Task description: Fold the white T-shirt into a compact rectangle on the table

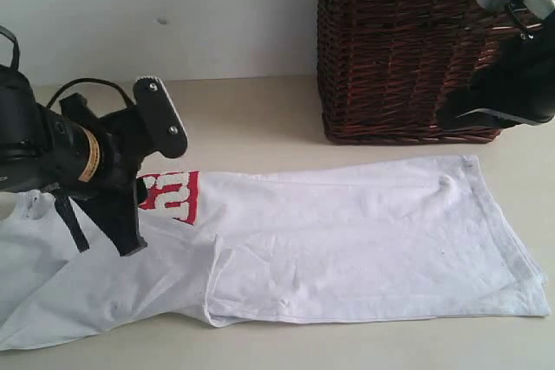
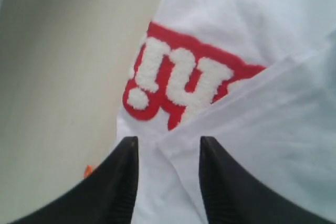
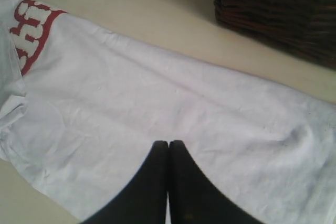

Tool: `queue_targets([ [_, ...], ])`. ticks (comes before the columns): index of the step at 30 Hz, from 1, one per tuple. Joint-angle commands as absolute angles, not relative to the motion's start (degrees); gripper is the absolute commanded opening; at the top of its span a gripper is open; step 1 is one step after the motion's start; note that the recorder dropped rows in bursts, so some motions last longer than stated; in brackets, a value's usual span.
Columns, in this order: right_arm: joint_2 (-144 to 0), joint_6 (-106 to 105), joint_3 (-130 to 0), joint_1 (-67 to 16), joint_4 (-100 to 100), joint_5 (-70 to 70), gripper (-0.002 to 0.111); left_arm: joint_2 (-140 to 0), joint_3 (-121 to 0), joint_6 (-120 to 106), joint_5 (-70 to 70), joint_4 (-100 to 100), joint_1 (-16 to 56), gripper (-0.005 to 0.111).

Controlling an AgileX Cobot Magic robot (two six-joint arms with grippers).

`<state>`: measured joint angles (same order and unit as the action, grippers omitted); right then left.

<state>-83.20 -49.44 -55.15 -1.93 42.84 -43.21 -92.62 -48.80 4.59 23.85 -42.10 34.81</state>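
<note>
The white T-shirt (image 1: 347,240) lies on the table (image 1: 251,119) as a long band, one side folded over the middle. Its red band (image 1: 171,194) with fuzzy white letters shows near the left end. My left gripper (image 1: 130,240) hangs low over that end. In the left wrist view it (image 2: 169,141) is open, its fingers apart over a folded edge of the T-shirt (image 2: 252,24) just below the red band (image 2: 178,87). A small orange tag (image 2: 88,170) peeks out beside one finger. My right gripper (image 1: 451,117) is raised at the right, shut (image 3: 168,142) on nothing, above the T-shirt (image 3: 157,98).
A dark brown wicker basket (image 1: 399,41) stands at the back right, close behind the shirt's right end and next to my right gripper. Bare table (image 2: 52,77) lies behind the shirt on the left, up to a pale wall (image 1: 173,6).
</note>
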Motion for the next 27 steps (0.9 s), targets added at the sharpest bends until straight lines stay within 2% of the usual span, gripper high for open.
queue_targets([
  [1, -82.7, -49.6, -54.9, -2.0, 43.1, -42.8, 0.000, -91.6, -53.8, 20.6, 38.4, -37.4, 32.0, 0.037],
  [4, -82.7, -49.5, -54.9, -2.0, 43.1, -43.4, 0.000, -91.6, -56.2, 17.2, 46.7, -26.5, 24.9, 0.037],
  [7, -82.7, -49.3, -54.9, -2.0, 44.3, -43.9, 0.000, -91.6, -55.7, 10.0, 47.9, -13.2, 15.9, 0.037],
  [10, -82.7, -49.4, -54.9, -2.0, 45.6, -44.6, 0.000, -91.7, -53.3, 3.6, 45.6, -4.5, 7.6, 0.048],
  [13, -82.7, -50.0, -54.9, -2.0, 46.7, -44.4, 0.000, -92.2, -51.8, 3.3, 43.7, -4.5, 0.4, 0.060],
  [15, -82.7, -50.0, -54.9, -2.0, 46.7, -44.0, 0.000, -93.3, -51.6, 3.3, 43.3, -3.0, -3.1, 0.061],
  [22, -82.7, -51.4, -54.9, -2.0, 49.1, -44.6, 0.000, -100.7, -51.6, -8.1, 41.6, 10.2, -6.8, 0.061],
  [27, -82.7, -51.5, -54.9, -2.0, 49.2, -45.5, 0.000, -104.2, -54.6, -8.8, 43.3, 9.9, -6.9, 0.061],
])
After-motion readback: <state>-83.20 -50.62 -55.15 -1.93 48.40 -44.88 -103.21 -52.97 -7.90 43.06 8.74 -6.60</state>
